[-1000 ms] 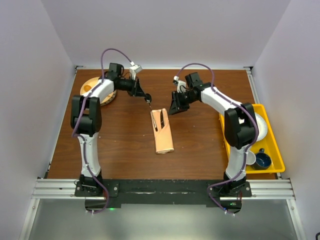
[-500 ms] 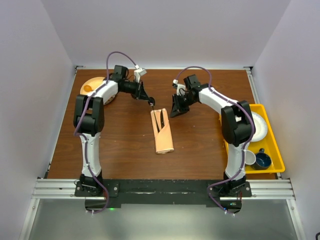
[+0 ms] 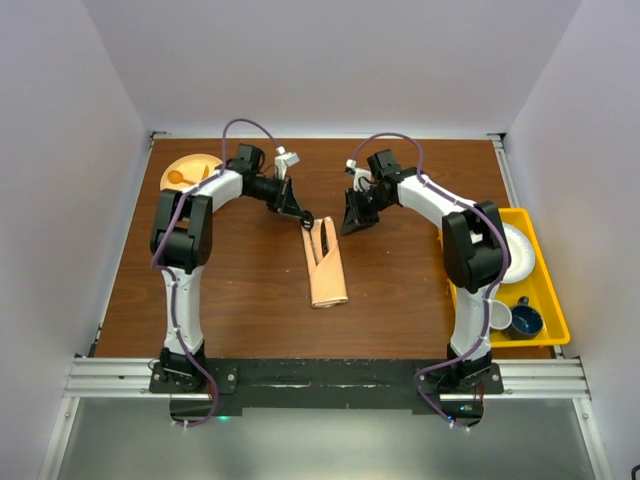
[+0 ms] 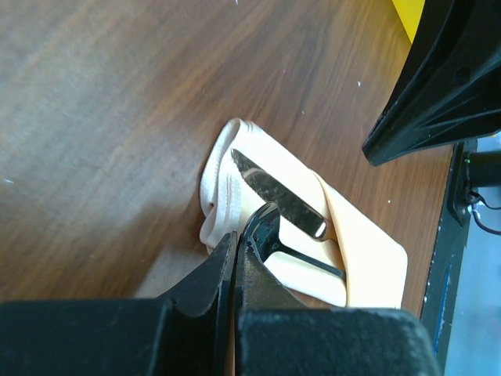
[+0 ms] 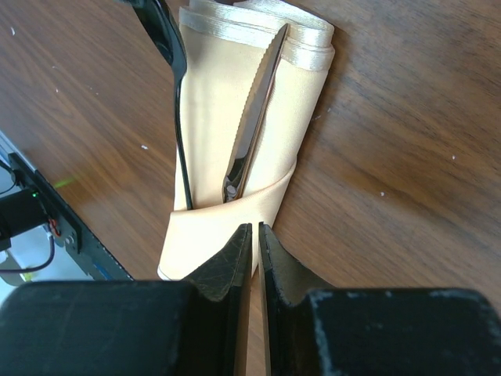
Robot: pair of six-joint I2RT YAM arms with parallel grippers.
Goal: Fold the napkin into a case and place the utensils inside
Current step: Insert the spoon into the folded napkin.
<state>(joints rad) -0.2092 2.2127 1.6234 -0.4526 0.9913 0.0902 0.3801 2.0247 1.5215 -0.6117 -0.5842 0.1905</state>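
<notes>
Left gripper (image 3: 302,214) is at the far, open end of the narrow folded peach-orange satin case (image 3: 327,272). Jaws are pinched tight on the bowl of the slim dark metal spoon (image 4: 264,229). The spoon handle runs down the case's left side and under the diagonal fold.

A slim dark metal knife with a serrated edge (image 5: 254,129) already sits in the same pocket, handle end tucked in and blade pointing out. It lies just beside the spoon handle; contact is not clear.

Right gripper (image 3: 349,224) hangs just beside the case's far right corner, apart from the cloth. Its jaws are almost together with only a slit left and nothing between them. It is clear of the brown wooden table (image 3: 240,290). From the left wrist camera its black body blocks the upper right.

The case lies mid-table, long axis running near to far.

Round pale wooden plate (image 3: 188,170) sits in the far left corner, well clear, its right edge covered by the left arm. Yellow plastic tray (image 3: 549,300) at the right edge holds a white dish (image 3: 521,250), a blue cup (image 3: 527,322) and a white cup (image 3: 500,318).
</notes>
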